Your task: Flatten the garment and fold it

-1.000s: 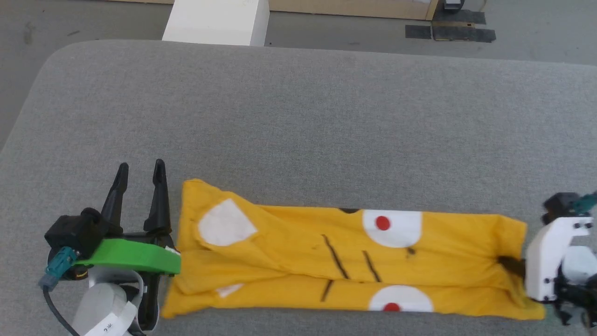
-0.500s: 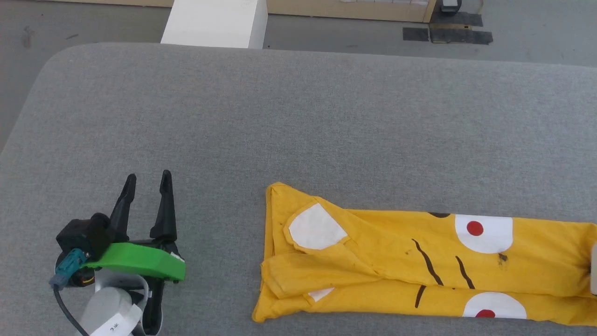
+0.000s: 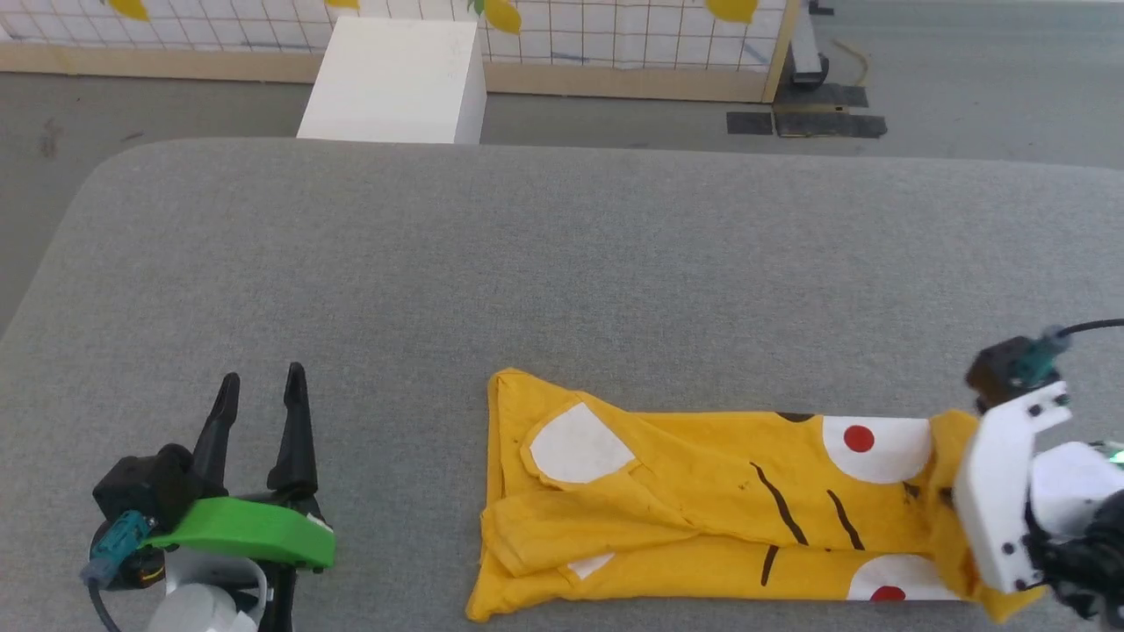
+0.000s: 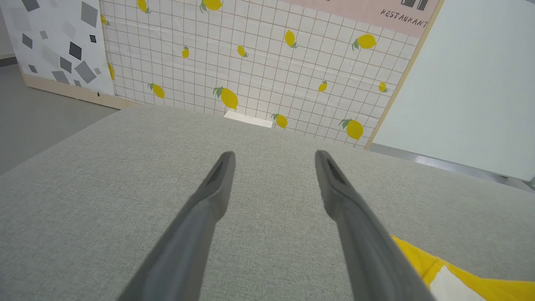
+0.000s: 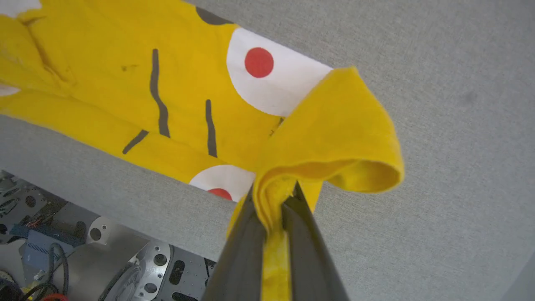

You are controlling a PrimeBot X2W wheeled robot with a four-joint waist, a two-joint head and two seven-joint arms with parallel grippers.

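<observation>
The garment [image 3: 702, 518], a mustard-yellow T-shirt with white patches, red dots and black strokes, lies as a long narrow strip along the near edge of the grey table [image 3: 562, 263]. My right gripper [image 5: 273, 200] is shut on the strip's right end, which is lifted and curls back over the cloth; in the head view the gripper [image 3: 953, 500] sits behind its white bracket. My left gripper [image 3: 262, 377] stands open above bare table well to the left of the garment, nothing between its fingers [image 4: 217, 188]. A corner of the garment [image 4: 459, 276] shows beside it.
A white box [image 3: 395, 79] stands on the floor beyond the table's far edge, before a tiled lemon-print panel [image 3: 615, 35]. The right wrist view shows the robot's metal base [image 5: 83, 242] below the table's near edge. Bare grey table spreads behind and left of the garment.
The right gripper dragged the garment to the right, away from the left gripper, then raised its right end and brought it back leftward. The head camera tilted upward. The left gripper stayed open.
</observation>
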